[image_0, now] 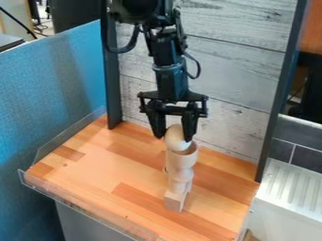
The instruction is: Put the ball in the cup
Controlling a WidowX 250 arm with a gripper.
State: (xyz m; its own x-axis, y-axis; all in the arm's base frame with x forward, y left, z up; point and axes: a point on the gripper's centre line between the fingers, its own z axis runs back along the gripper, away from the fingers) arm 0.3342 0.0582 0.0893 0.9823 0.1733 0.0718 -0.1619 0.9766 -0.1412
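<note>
The black 2-finger gripper hangs over the tall, slim toy, its jaws closed in around a smooth, pale wooden ball, a finger at either side. The ball is just above the round, open-topped pale wooden cup, set a little toward the left of the mouth in the camera view; its lower edge overlaps the far side of the rim, and whether the 2 touch I cannot tell. The cup tops a turned pale wooden stem that stands upright on a squared, notched wooden foot, on a tabletop of light and reddish wood strips. The step in hand looks like the final placing: centre the ball over the opening, lower it slightly, then let go. The chief worry is that offset. If it is real and not just the slant of the view, a release from here could let the ball strike the rim and roll off, and a round, smooth thing would likely run on toward the clear raised edge of the tabletop. The stem is a second worry: it is tall on a narrow foot, so a sideways push from the ball against the rim, or from a fingertip dipping too low beside the cup, could topple it. Opening the jaws wide could also knock the rim, and an uneven release, with 1 finger dragging, might flick the ball sideways.
</note>
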